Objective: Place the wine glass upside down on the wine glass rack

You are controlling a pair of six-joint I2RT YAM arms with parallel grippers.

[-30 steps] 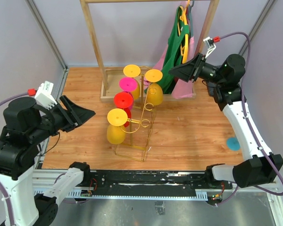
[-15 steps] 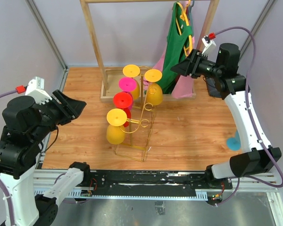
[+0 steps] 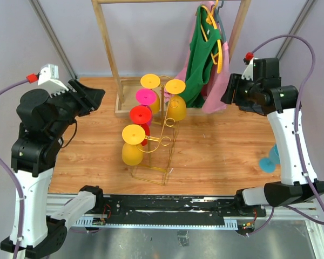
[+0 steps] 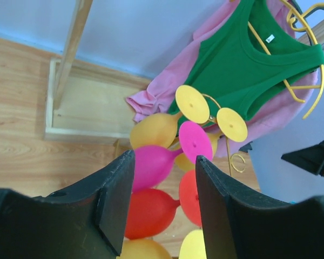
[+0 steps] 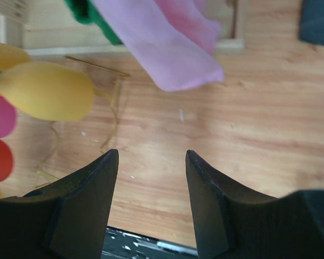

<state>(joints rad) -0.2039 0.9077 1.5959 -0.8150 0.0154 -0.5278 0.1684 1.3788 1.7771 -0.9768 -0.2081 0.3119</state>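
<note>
The gold wire wine glass rack (image 3: 163, 131) stands mid-table with several coloured glasses hanging upside down on it: yellow (image 3: 176, 87), pink (image 3: 146, 97) and red (image 3: 141, 114) ones. A teal wine glass (image 3: 268, 163) stands on the table at the right, partly hidden by my right arm. My left gripper (image 3: 95, 93) hovers high at the far left, open and empty; its wrist view looks between the fingers (image 4: 165, 157) at the pink glass (image 4: 151, 164). My right gripper (image 3: 229, 89) is raised right of the rack, open and empty (image 5: 151, 154) over bare wood.
A tall wooden clothes rail (image 3: 105, 48) stands behind the rack on a wooden base (image 3: 121, 102). Green and pink garments (image 3: 202, 59) hang from it on yellow hangers, close to the right gripper. Metal cage posts (image 3: 54, 38) bound the table.
The left arm has lifted and swung its gripper toward the back. The right gripper has drawn back to the right, away from the garments, and tipped downward. The glasses on the rack have not moved.
</note>
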